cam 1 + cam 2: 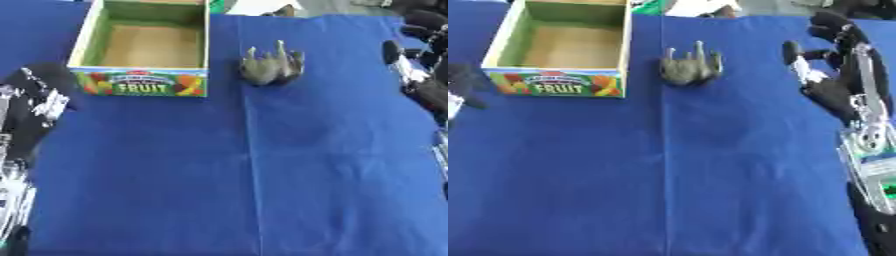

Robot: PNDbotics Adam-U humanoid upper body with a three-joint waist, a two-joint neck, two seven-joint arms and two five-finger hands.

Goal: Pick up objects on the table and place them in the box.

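The worktop (262,190) is covered with a blue cloth bearing faint fold lines. At its far left stands the box (144,82) — an open-topped carton with green inner walls, a brown floor and a front panel printed with fruit and the word FRUIT; nothing is visible inside it. Just to the right of the box, apart from it, lies a small grey animal figure (689,67) on its back or side, legs pointing away from the camera. The right hand (833,75) is at the right edge of the worktop, well apart from the figure, fingers (833,25) bent and apart, holding nothing. The left hand (39,105) shows at the left edge below the box — its fingers cannot be made out, so their state cannot be told.
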